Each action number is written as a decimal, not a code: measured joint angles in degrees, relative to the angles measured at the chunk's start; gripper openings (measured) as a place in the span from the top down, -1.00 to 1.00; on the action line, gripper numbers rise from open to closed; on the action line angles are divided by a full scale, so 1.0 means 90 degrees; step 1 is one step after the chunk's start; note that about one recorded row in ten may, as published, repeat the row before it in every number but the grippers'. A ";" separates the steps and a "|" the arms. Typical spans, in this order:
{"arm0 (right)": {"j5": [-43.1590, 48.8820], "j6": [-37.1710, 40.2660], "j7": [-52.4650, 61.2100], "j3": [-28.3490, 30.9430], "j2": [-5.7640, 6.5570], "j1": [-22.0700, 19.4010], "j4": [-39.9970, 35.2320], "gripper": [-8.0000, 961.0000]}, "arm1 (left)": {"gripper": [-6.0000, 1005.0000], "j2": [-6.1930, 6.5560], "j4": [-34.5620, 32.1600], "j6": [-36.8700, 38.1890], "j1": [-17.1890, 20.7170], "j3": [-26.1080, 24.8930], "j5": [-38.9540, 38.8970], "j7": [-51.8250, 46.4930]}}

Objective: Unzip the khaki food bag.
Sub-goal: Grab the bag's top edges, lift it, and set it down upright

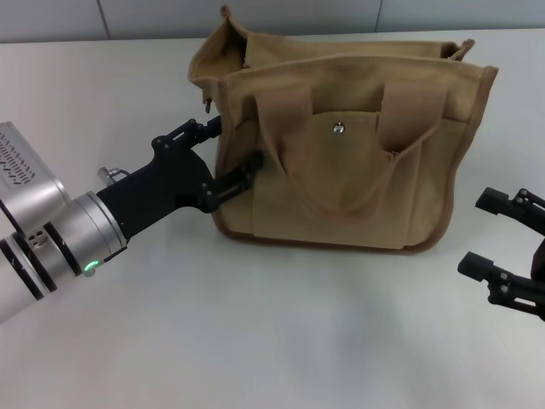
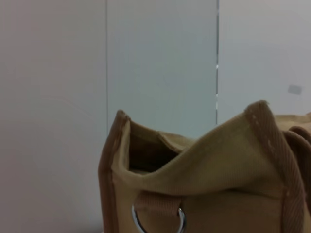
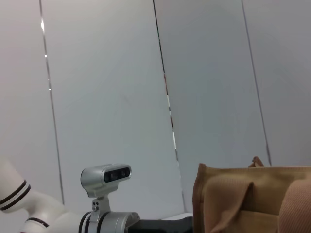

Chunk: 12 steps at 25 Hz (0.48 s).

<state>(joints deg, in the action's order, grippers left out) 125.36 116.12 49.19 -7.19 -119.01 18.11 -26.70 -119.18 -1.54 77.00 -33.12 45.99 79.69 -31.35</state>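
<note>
The khaki food bag point(image 1: 341, 170) stands upright on the white table, its front pocket with a silver snap point(image 1: 339, 129) facing me and two strap handles lying flat against the front. Its top gapes along the back. My left gripper point(image 1: 231, 148) is at the bag's left end, jaws spread, one finger behind the end and one in front of it at the front corner. The left wrist view shows that end of the bag point(image 2: 204, 165) close up, with a metal ring point(image 2: 158, 221) below the rim. My right gripper point(image 1: 498, 239) is open and empty, off the bag's right side.
The white table point(image 1: 281, 341) runs to a grey panelled wall point(image 1: 255, 17) behind the bag. The right wrist view shows the bag's left end point(image 3: 252, 199) and my left arm point(image 3: 104, 213) beyond it.
</note>
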 joint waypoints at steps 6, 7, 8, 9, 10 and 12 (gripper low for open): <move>-0.0058 -0.0005 0.0008 0.0053 -0.0010 0.0022 0.0014 -0.75 | -0.29 0.0000 0.0033 0.0040 0.0005 -0.0119 -0.0009 0.0130; -0.0098 -0.0005 0.0009 0.0055 -0.0010 0.0017 0.0019 -0.75 | -0.25 0.0000 0.0039 0.0051 0.0008 -0.0121 -0.0009 0.0160; -0.0133 -0.0004 0.0011 0.0056 -0.0010 0.0013 0.0024 -0.75 | -0.21 0.0000 0.0039 0.0051 0.0008 -0.0121 -0.0009 0.0160; -0.0162 -0.0003 0.0013 0.0056 -0.0010 0.0008 0.0026 -0.75 | -0.17 0.0000 0.0039 0.0051 0.0008 -0.0121 -0.0009 0.0160; -0.0181 0.0010 0.0015 0.0057 -0.0010 0.0004 0.0037 -0.75 | -0.13 0.0000 0.0038 0.0056 0.0005 -0.0108 -0.0013 0.0196; -0.0196 0.0029 0.0017 0.0057 -0.0010 0.0000 0.0069 -0.75 | -0.06 0.0000 0.0039 0.0064 -0.0002 -0.0094 -0.0003 0.0231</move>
<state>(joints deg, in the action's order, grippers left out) 123.60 116.38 49.34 -6.68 -119.10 18.10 -26.07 -119.18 -1.19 77.58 -33.14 45.14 79.66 -29.27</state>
